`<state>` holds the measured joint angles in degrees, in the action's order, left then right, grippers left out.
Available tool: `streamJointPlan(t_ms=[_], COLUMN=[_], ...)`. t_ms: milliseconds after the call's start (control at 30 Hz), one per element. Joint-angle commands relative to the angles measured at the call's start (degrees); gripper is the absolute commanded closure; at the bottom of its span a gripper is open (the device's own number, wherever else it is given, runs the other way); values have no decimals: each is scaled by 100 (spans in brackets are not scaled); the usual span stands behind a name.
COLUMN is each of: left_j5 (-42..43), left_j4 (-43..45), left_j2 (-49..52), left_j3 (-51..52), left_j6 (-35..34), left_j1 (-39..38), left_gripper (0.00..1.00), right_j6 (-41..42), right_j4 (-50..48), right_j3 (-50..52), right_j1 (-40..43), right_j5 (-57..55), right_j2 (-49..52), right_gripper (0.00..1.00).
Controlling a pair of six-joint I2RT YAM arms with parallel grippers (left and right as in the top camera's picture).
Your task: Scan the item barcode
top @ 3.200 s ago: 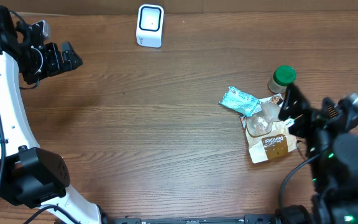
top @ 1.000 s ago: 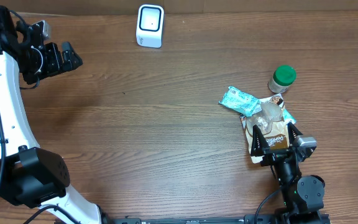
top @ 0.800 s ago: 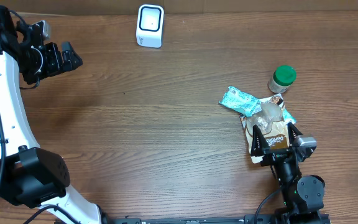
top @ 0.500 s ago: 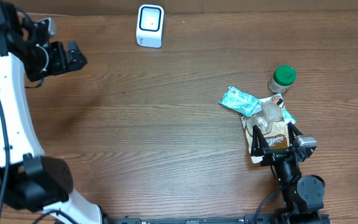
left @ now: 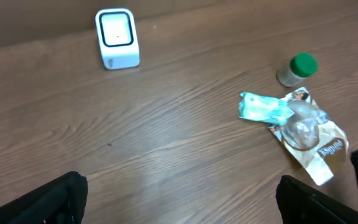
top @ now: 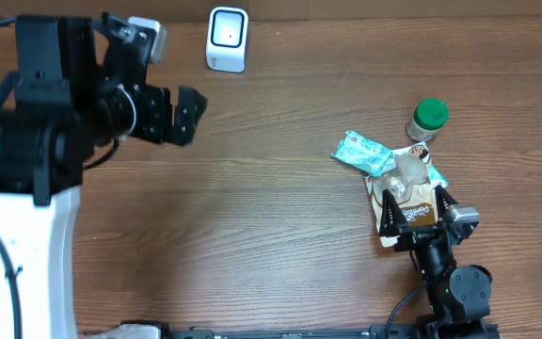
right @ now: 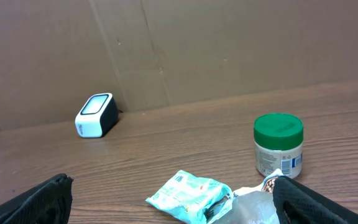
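The white barcode scanner (top: 227, 38) stands at the table's far edge, also in the left wrist view as the scanner (left: 117, 38) and in the right wrist view as the scanner (right: 97, 114). The items lie in a heap at the right: a teal packet (top: 360, 151), a green-lidded jar (top: 426, 120), a brown pouch (top: 405, 217) and crumpled clear plastic (top: 398, 176). My right gripper (top: 418, 209) stands open low over the brown pouch, its fingers short of the teal packet (right: 191, 196). My left gripper (top: 172, 108) hangs open and empty, high over bare wood left of the scanner.
The table is brown wood (top: 252, 226), backed by a cardboard wall (right: 229, 43). From the left wrist, the jar (left: 298, 68), teal packet (left: 265, 107) and brown pouch (left: 319, 146) lie far off to the right.
My left arm has swung from the far left edge rightward and inward, toward the scanner. The right gripper, earlier up by the jar, dropped over the pouch and has stayed there.
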<state>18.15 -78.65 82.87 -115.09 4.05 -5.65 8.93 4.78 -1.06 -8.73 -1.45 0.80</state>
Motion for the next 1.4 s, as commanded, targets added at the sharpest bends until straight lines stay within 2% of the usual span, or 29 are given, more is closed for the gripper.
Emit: streamJointPlan(t_ms=[0, 167, 333, 567, 733, 867, 1000, 1133, 1367], left_j5=[-105, -286, -380, -684, -1165, -1596, -1838, -1880, -1784], left_j4=[-79, 570, 1853, 4542, 6679, 7729, 8238, 8284, 8201], left_j2=[-348, -807, -1467, -2839, -4205, -5176, -6063, -7005, -8109], left_j3=[-59, 166, 1320, 4124, 6485, 7960, 9136, 10065, 11029], left_j6=[94, 92, 92, 90, 79, 66, 68, 70, 66], left_j1=[13, 39, 39, 39, 39, 39, 39, 63, 299], left_gripper=[0, 0, 0, 0, 0, 0, 0, 0, 0], right_j6=[-42, -42, -42, -42, -42, -42, -42, -42, -42], right_j4=[-15, -15, -17, -15, -17, -15, -17, -15, -15], right_j3=[61, 61, 61, 61, 61, 61, 61, 61, 61], right_j1=[-31, -31, -31, -31, -31, -31, -31, -31, -31], right_j5=[22, 22, 24, 22, 24, 24, 24, 22, 22], right_j2=[-63, -63, -63, -63, -63, -63, -63, -63, -63], right_gripper=[0, 0, 0, 0, 0, 0, 0, 0, 0])
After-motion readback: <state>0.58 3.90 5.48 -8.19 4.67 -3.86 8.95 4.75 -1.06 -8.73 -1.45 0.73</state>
